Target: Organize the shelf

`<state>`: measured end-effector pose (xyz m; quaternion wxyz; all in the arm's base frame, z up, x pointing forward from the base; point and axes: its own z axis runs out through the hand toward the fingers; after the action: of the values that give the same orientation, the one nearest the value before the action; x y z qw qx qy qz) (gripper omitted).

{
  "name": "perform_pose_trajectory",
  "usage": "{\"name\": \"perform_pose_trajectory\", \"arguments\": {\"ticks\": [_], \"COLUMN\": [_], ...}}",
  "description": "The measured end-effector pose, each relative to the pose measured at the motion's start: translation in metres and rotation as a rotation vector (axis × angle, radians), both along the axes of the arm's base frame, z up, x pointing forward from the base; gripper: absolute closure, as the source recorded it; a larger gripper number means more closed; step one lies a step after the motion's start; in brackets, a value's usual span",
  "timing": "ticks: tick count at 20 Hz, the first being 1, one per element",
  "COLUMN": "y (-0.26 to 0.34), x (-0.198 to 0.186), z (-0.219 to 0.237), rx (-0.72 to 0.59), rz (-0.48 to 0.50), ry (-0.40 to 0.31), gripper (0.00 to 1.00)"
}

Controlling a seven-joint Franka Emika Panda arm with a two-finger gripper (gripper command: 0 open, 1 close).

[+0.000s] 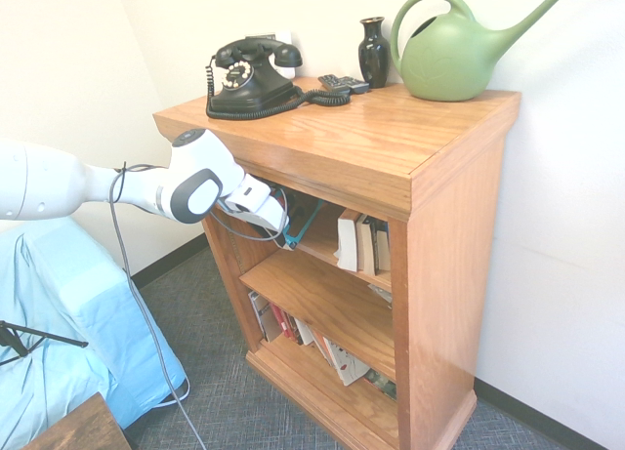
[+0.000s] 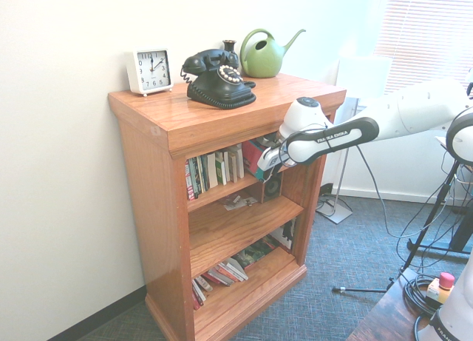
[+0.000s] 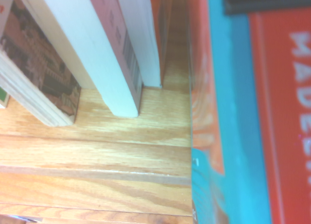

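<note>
A telephone (image 2: 216, 78), clock (image 2: 148, 71) and watering can (image 2: 264, 55) are sitting on the shelf (image 2: 177, 119); books (image 2: 216, 171) are standing in its top tier, others lying in the bottom tier.

Shelf (image 1: 391, 143) of smooth, satiny wood

We look along a board of the shelf (image 3: 121, 151), its orange-brown wood grain running across the view with a stepped front edge. Several books (image 3: 97, 54) stand on it, leaning: one with a dark patterned cover (image 3: 41, 63), then pale ones, one of which shows a barcode (image 3: 130, 59). Close to us, blurred, a red and turquoise book (image 3: 252, 127) fills one side of the view, with large pale letters on the red.
</note>
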<state>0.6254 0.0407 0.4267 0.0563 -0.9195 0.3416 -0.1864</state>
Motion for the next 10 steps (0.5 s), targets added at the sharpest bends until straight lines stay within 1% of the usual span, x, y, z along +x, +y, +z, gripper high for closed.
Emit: {"name": "perform_pose_trajectory", "arguments": {"ticks": [10], "y": [0.0012], "x": [-0.0067], "z": [0.0018], "rx": [0.004], "rz": [-0.01], "ry": [0.002], "gripper": [0.0]}}
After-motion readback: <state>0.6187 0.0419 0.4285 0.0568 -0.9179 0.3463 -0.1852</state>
